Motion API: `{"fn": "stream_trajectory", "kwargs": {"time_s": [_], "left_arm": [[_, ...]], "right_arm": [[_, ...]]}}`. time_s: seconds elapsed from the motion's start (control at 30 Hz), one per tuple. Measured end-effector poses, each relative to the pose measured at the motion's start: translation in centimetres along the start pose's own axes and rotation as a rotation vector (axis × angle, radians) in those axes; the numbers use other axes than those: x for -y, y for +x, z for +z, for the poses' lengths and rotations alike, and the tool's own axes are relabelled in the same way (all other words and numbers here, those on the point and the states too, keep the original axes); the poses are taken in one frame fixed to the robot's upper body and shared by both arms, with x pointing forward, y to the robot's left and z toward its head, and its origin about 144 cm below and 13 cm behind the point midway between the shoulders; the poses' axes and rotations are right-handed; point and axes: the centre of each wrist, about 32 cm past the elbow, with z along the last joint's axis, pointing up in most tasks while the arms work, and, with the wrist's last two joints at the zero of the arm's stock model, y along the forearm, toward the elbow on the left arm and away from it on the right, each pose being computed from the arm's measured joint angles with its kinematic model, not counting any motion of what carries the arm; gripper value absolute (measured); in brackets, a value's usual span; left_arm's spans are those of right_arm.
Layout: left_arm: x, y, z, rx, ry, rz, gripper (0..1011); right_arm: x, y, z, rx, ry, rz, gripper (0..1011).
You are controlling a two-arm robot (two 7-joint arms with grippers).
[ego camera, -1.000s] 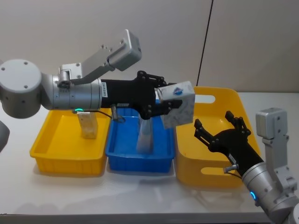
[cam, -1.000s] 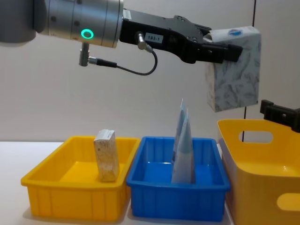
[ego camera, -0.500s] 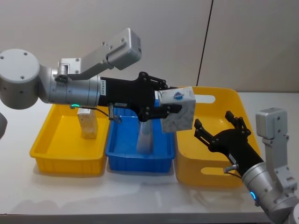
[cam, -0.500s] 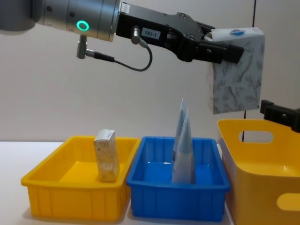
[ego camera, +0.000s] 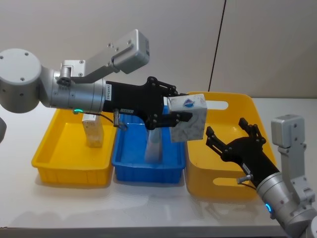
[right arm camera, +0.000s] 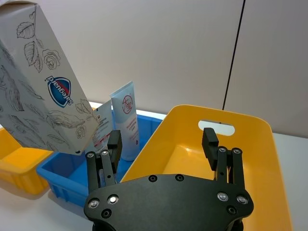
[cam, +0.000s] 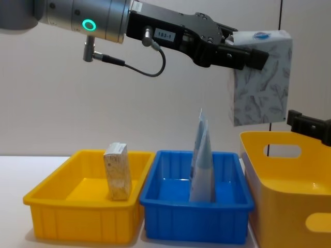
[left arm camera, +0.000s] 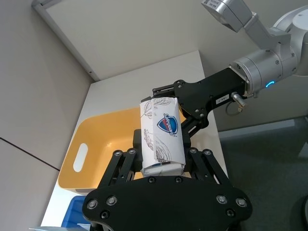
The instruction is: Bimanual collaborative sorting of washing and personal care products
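Note:
My left gripper [ego camera: 177, 105] is shut on a white grey-patterned pack [ego camera: 187, 119] with a blue logo and holds it in the air above the gap between the blue tray [ego camera: 148, 168] and the big yellow bin [ego camera: 218, 183]. In the chest view the pack [cam: 261, 77] hangs just above the bin's rim. My right gripper [ego camera: 229, 134] is open over the yellow bin, a little to the right of the pack and below it. A pale blue tube [cam: 202, 160] stands in the blue tray beside a cream tube [right arm camera: 127, 125]. A beige box [ego camera: 92, 131] stands in the left yellow tray [ego camera: 69, 166].
Three containers stand side by side on the white table: the left yellow tray [cam: 77, 217], the blue tray [cam: 196, 219] and the tall yellow bin [cam: 289, 206] with handle slots. A plain wall is close behind them.
The left gripper has shifted the pack slightly lower and straightened it a little. The right gripper has stayed still and open.

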Motion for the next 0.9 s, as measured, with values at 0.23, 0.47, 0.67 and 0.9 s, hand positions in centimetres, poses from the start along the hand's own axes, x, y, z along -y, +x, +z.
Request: {"fn": "stream_trajectory", "kwargs": {"time_s": [0.23,0.47,0.67,0.9], "left_arm": [[0.0,0.1,0.0,0.001,0.001,-0.004,383],[-0.1,0.1,0.1,0.001,0.002,-0.007,383],[-0.1,0.1,0.1,0.001,0.002,-0.008,383],[-0.1,0.1,0.1,0.002,0.003,-0.009,383]], "right_arm": [[0.0,0.1,0.0,0.001,0.0,0.005,1002],[0.1,1.0,0.4,0.005,-0.001,0.057,1002],[0.4,2.1,0.8,0.008,-0.007,0.115,1002],[0.9,3.9,1.5,0.019,-0.019,0.199,1002]]}}
